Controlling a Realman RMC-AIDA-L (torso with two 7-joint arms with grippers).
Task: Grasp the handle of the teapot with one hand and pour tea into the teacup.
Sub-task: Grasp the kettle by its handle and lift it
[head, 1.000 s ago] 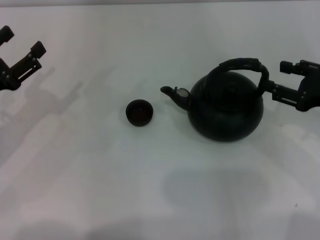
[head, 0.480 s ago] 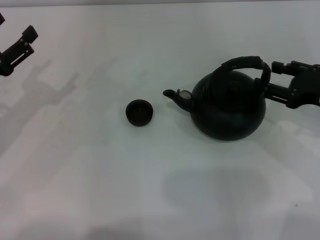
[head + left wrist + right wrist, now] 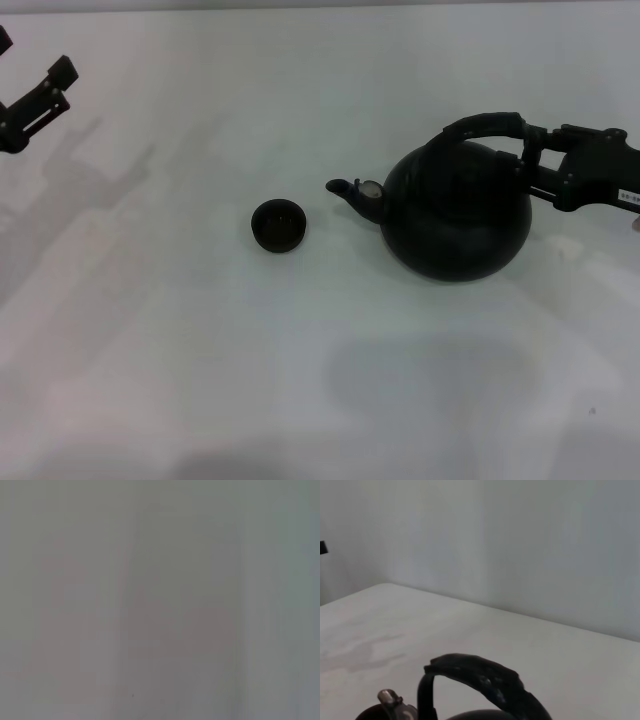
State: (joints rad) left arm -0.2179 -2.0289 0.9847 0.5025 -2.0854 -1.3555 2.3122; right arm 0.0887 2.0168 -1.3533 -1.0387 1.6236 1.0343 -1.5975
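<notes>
Right gripper (image 3: 530,160) at the handle (image 3: 485,126) end of the teapot (image 3: 456,215), jaws straddling it, closure unclear. Seat deeper before lifting toward teacup (image 3: 278,225) on tabletop (image 3: 200,350). Left gripper (image 3: 35,100) parked far left, jaws apart, empty.

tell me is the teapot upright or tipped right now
Upright: the teapot sits flat on the table, spout level toward the teacup.

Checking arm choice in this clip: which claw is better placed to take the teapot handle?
The right claw: it sits at the handle on the teapot. The left claw is far off, beyond the teacup.
</notes>
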